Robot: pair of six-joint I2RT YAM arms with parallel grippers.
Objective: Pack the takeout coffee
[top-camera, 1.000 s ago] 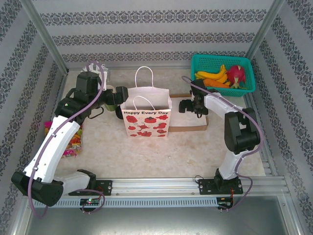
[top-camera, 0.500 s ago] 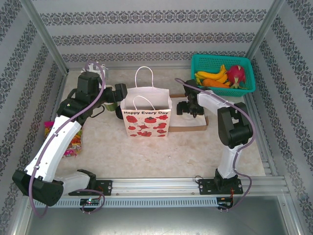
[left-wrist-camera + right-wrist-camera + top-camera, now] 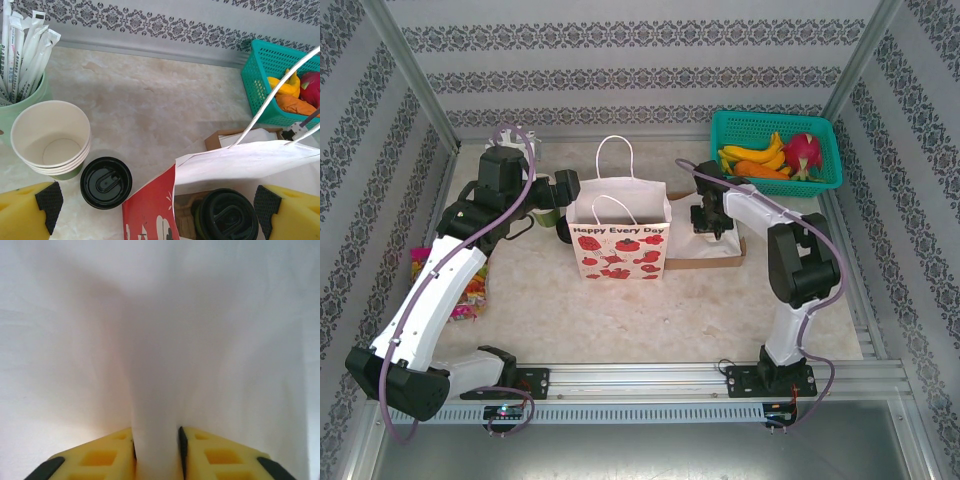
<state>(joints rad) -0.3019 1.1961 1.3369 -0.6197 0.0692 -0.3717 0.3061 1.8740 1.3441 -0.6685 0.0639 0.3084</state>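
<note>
The white paper bag with red strawberries stands open mid-table. In the left wrist view, a takeout coffee, a green cup with a black lid, sits inside the bag. A loose black lid lies on the table just outside the bag's left wall. My left gripper hovers over that left edge, open, its fingers wide on either side of the cup and the loose lid. My right gripper is at the bag's right side, closing on white paper in a cardboard box.
A stack of lidless green cups and a pale green cup of wrapped straws stand behind the left gripper. A teal basket of fruit is back right. Brown cardboard lies under the right gripper. Candy packets lie at the left edge.
The right arm has barely moved. The left gripper has barely moved.
</note>
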